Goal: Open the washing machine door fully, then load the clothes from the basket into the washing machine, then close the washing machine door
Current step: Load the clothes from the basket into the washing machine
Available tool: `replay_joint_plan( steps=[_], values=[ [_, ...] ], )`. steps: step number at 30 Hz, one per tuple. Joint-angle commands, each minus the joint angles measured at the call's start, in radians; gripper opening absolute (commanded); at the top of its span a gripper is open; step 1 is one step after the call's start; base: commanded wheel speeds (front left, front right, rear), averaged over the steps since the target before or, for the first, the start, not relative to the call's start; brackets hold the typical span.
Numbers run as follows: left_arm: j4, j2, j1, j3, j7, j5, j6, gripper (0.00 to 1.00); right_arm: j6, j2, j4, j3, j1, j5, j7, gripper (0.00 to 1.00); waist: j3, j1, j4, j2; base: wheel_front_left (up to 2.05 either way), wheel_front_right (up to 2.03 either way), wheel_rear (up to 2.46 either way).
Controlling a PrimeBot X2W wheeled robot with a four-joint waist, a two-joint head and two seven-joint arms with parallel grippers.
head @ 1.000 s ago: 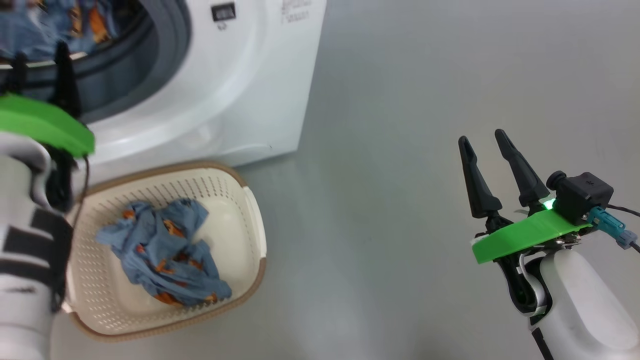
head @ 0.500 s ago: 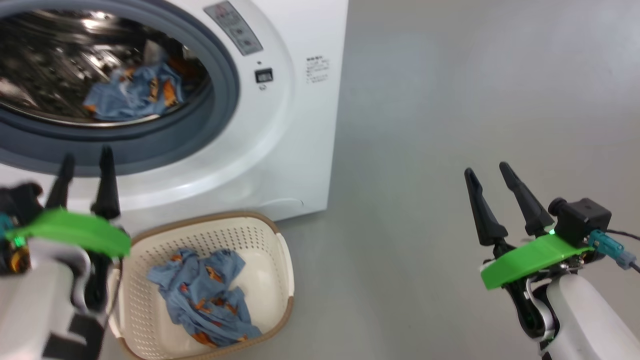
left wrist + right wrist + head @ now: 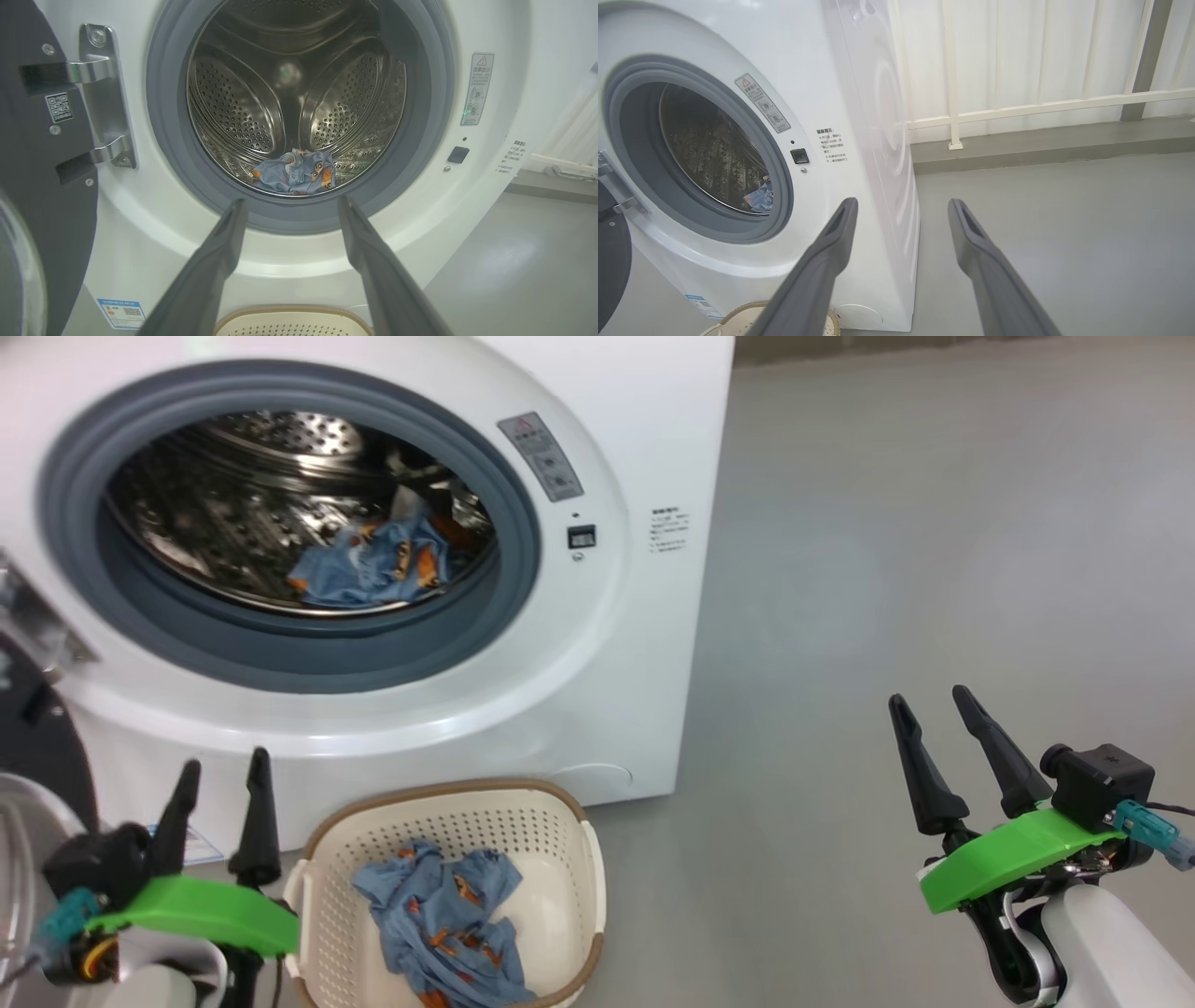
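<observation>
Loading stage, door open. The washing machine (image 3: pixel 644 644) stands with its door (image 3: pixel 32 186) swung wide to the robot's left on its metal hinge (image 3: pixel 100 93), leaving the drum (image 3: pixel 233 476) fully exposed. One blue garment with orange prints (image 3: pixel 369 569) lies at the bottom front of the drum, just behind the grey rubber ring (image 3: pixel 308 658). A second bundle of the same blue cloth (image 3: pixel 439 915) lies crumpled in the basket (image 3: pixel 583 831), which sits on the floor (image 3: pixel 887 523) directly in front of the machine. The left gripper (image 3: pixel 225 761) hangs just beside the basket's left rim, jaws spread and empty; the right gripper (image 3: pixel 928 696) is well apart over bare floor, jaws likewise spread and empty. The step in hand appears to be fetching the bundle from the basket. It would be done best by bringing the left gripper down over the thickest fold at the middle of the heap, closing deep enough to gather all loose ends, lifting clear of the rim, and letting go well past the rubber ring so that nothing trails over the door opening
</observation>
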Motion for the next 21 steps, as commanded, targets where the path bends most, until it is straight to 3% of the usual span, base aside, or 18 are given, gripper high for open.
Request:
replay_joint_plan(
  steps=[1, 21],
  values=[
    [-0.032, 0.026, -0.008, 0.038, -0.007, 0.017, 0.000, 1.00, 0.005, -0.017, -0.020, 0.020, 0.002, 0.006, -0.008, 1.00, -0.030, 0.0000, 0.029, 0.0000, 0.00, 0.00, 0.00],
    [-0.123, -0.050, 0.111, 0.117, -0.007, 0.086, -0.006, 1.00, 0.005, -0.041, -0.026, 0.025, 0.012, 0.009, -0.008, 1.00, -0.059, 0.0000, 0.038, 0.0000, 0.00, 0.00, 0.00]
  ],
)
